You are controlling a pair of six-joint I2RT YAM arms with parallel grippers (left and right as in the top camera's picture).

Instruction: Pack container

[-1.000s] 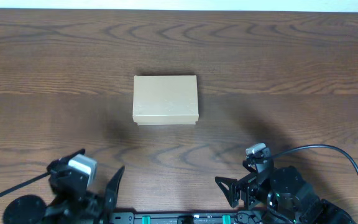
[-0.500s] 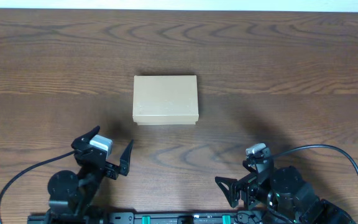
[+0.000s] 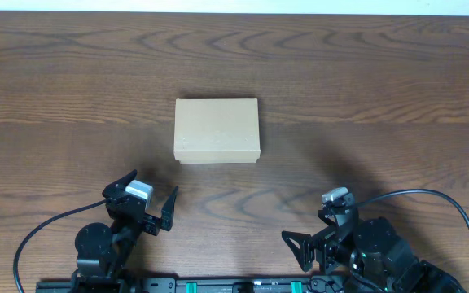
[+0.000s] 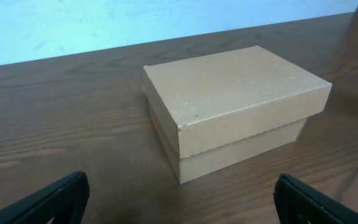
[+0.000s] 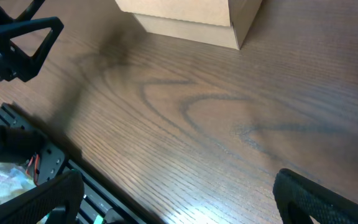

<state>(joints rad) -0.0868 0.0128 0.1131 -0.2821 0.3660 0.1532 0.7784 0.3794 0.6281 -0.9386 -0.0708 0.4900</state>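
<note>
Box: lid closed, on table, unmoved. Left tool: wide, empty, edged nearer the box. Right tool: wide, empty, unmoved.

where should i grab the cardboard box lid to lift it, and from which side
Probably the lid, by its near long skirt, approached from the robot's side by the left gripper, whose jaws stand open facing it. The container sits flat and closed, and that skirt overhangs the base, giving a lip to pinch. Which edge is hinged cannot be told.
</note>
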